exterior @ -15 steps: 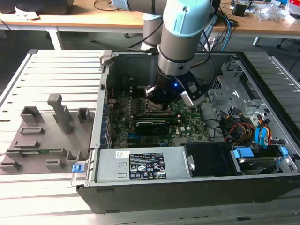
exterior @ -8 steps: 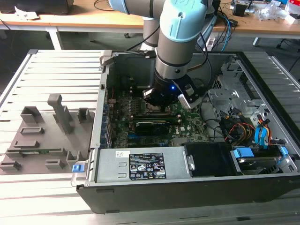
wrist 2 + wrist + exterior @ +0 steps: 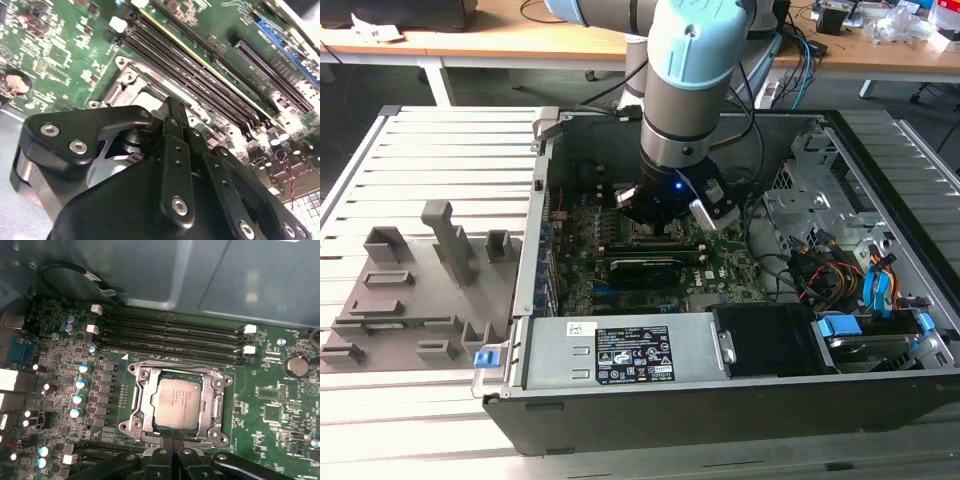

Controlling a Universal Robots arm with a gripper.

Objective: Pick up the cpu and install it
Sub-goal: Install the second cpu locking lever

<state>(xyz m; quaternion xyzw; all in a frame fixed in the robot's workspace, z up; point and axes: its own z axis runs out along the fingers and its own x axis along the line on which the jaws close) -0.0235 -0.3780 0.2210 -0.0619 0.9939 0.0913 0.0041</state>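
1. Standing on the slatted bench (image 3: 440,420) at the exterior view's left is a grey fixture plate (image 3: 415,290) with upright blocks and slots.
2. Just beside it, toward the exterior view's right, lies an open computer case (image 3: 720,400), its green motherboard (image 3: 580,280) exposed and a bundle of coloured cables (image 3: 840,270) at the far right of the case.
3. The arm (image 3: 695,80) reaches down into the middle of the case, with the end effector (image 3: 665,215) low over the board.
4. In the first wrist view the cpu (image 3: 176,399) lies flat inside the metal-framed socket (image 3: 135,412), silver top up, beside the row of black memory slots (image 3: 170,335).
5. The end effector's black fingers (image 3: 172,457) sit at the socket's near edge with their tips close together, nearly touching, and nothing between them; they hold no part, and the cpu is apart from them.
6. In the second wrist view the fingertips (image 3: 172,112) hang just above the socket frame (image 3: 125,82).
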